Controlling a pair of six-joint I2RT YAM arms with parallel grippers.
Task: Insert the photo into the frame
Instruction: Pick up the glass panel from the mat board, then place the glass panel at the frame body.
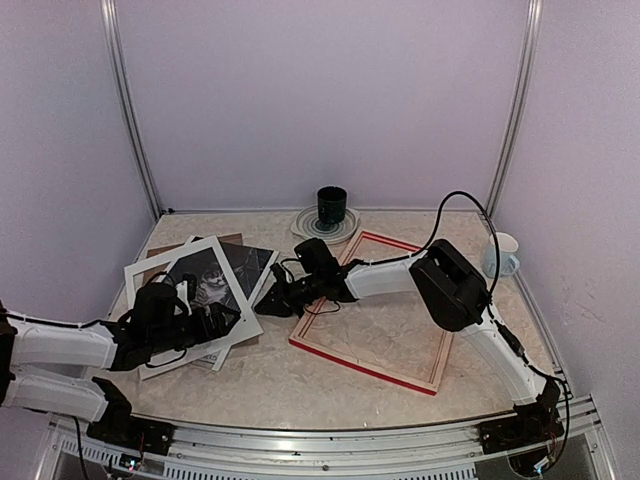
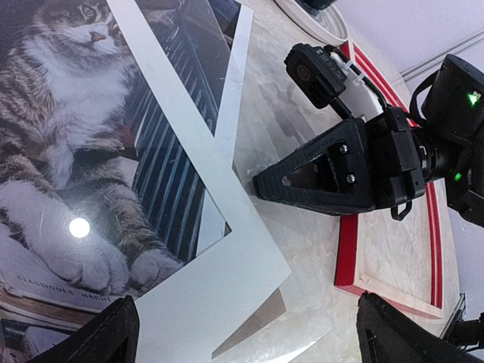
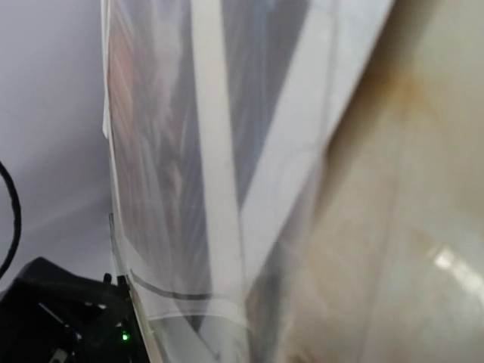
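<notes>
The photo [image 1: 205, 275] of a tabby cat [image 2: 68, 151] lies at the left of the table under a white mat [image 2: 212, 280], in a skewed stack with a clear sheet [image 2: 310, 329]. To the right, the red frame [image 1: 360, 367] lies flat with bare table showing inside it. My left gripper [image 1: 222, 322] hovers open over the stack's near right corner, and its fingertips [image 2: 113, 333] show at the bottom of the left wrist view. My right gripper [image 2: 261, 181] reaches left across the frame [image 2: 348, 249]. Its jaws are pressed into one wedge at the clear sheet's edge. I cannot tell whether they pinch it.
A brown backing board [image 1: 230, 240] sticks out behind the stack. A dark green mug [image 1: 332, 208] stands on a plate [image 1: 305, 228] at the back wall. A white mug [image 1: 503, 254] sits at the right edge. The right wrist view is blurred, filled by the clear sheet [image 3: 189, 189].
</notes>
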